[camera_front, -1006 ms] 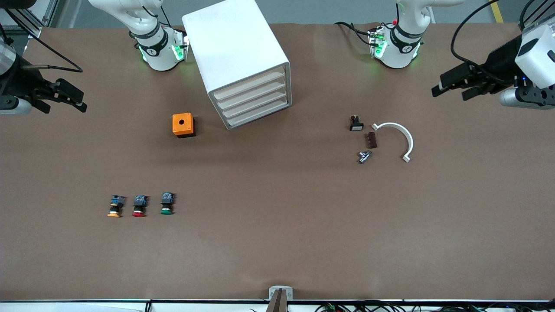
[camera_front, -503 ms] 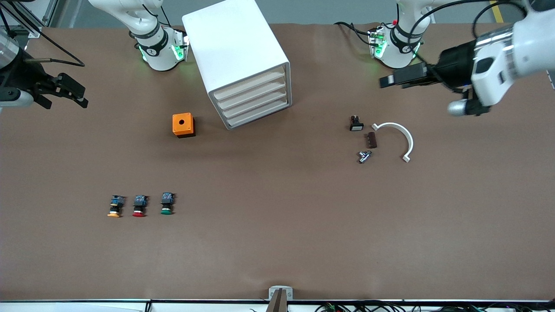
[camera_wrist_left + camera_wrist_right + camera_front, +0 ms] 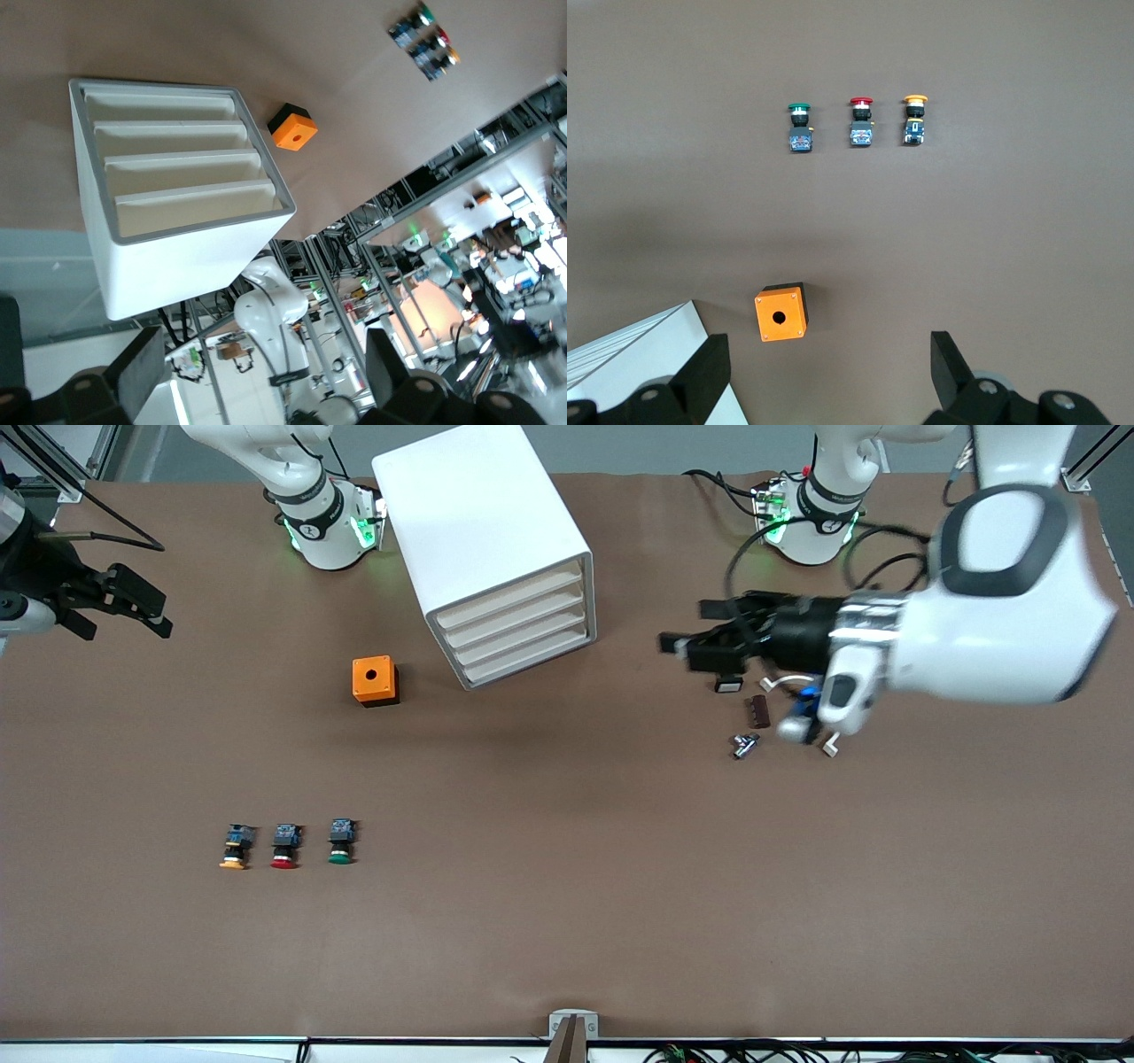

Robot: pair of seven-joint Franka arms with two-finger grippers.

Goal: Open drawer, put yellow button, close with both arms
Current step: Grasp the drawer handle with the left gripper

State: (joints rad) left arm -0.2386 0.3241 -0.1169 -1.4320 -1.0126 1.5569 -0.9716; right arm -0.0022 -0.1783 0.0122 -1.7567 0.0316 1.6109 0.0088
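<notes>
I see a white cabinet (image 3: 483,531) with cream drawers (image 3: 518,633) on the brown table (image 3: 567,921). Button (image 3: 233,848) caps: yellow, red (image 3: 283,847), green (image 3: 340,842). An orange box (image 3: 374,680) has a black base.

Robotics lab, aluminium-frame rigs (image 3: 416,266), cable bundles (image 3: 762,1052), brown-covered table (image 3: 567,921)

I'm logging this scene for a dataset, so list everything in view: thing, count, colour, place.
cabinet: 1, white, four shut drawers, near another robot's base
drawer: topmost, cream front
orange box: 1, beside the cabinet
yellow button: 1, in a row with red button and green button, nearest the front camera
small parts: several, under the left arm
left gripper: open, over the table beside the cabinet
right gripper: open, waiting at the right arm's table end
</notes>
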